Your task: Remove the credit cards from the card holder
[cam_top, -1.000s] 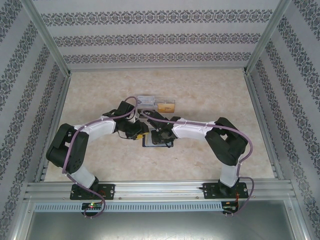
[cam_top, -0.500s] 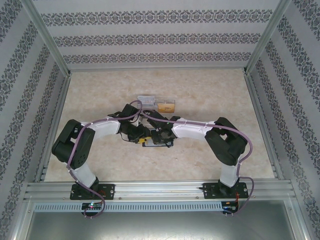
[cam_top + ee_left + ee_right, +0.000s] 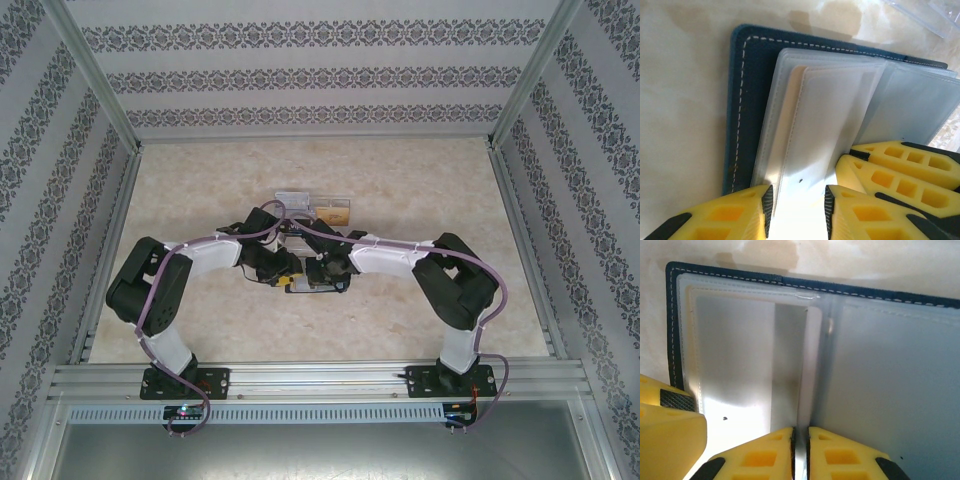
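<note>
The left arm has lowered slightly. Extraction is under way: the right fingers [image 3: 790, 447] pinch 1 thin pale leaf [image 3: 801, 405], card or sleeve unclear. The left fingers [image 3: 767, 210] stand narrowly apart over the open navy stitched card holder [image 3: 737, 100] on the pale marbled bench [image 3: 680, 125]. Next, probably a release and re-grip.

Inventory:
- 1 card holder [image 3: 740, 110], navy, open.
- 1 pale credit card [image 3: 789, 130] discernible inside it; further cards uncountable.
- 1 clear plastic box [image 3: 300, 200], upper centre of the top view.
- 2 arms: left arm [image 3: 200, 255], right arm [image 3: 390, 258].
- 2 grippers: left gripper [image 3: 797, 199], right gripper [image 3: 800, 436], two yellow fingers [image 3: 760, 455] each.
</note>
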